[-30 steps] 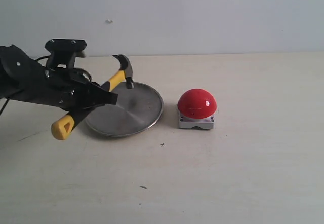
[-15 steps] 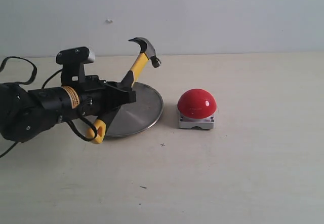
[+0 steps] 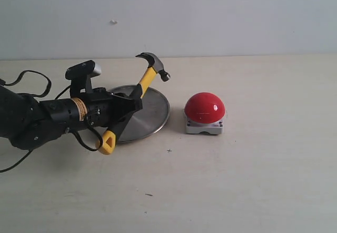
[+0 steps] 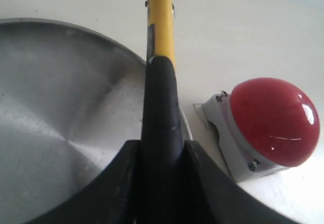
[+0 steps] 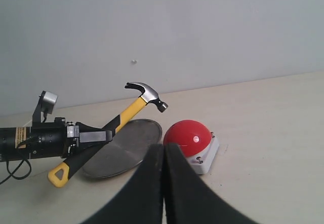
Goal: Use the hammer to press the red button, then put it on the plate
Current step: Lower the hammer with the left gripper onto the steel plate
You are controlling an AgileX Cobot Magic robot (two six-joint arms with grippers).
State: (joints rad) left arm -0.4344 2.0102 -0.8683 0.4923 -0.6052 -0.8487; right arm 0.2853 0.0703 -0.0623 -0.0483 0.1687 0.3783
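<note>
1. I hold the hammer [image 3: 146, 81] in my left gripper [image 3: 131, 105]; the jaws are clamped on the black handle [image 4: 161, 107], one on each side, near where the black grip meets the yellow neck.
2. The hammer is off the table and tilted; its dark head is up and leans toward the button [image 3: 205, 107], and its yellow looped end hangs low at the plate's near edge.
3. In the exterior view the head is above the plate's right rim; it is left of the button, higher than the dome, and clear of it.
4. The button sits on the table [image 3: 253, 180] just right of the plate [image 3: 152, 114]; its grey base lies near the rim but apart from it; my left wrist view shows the red dome [image 4: 273, 120] beside the handle and the plate [image 4: 61, 107] below it.
5. My left arm lies low across the table on the left, with the gripper over the plate's left half.
6. My right gripper [image 5: 163, 155] is closed on nothing, its two fingers pressed together; from its wrist view I see the hammer [image 5: 126, 115], the plate [image 5: 126, 150] and the button [image 5: 187, 137] ahead of it.
7. A pale wall [image 3: 210, 17] stands behind the table.
</note>
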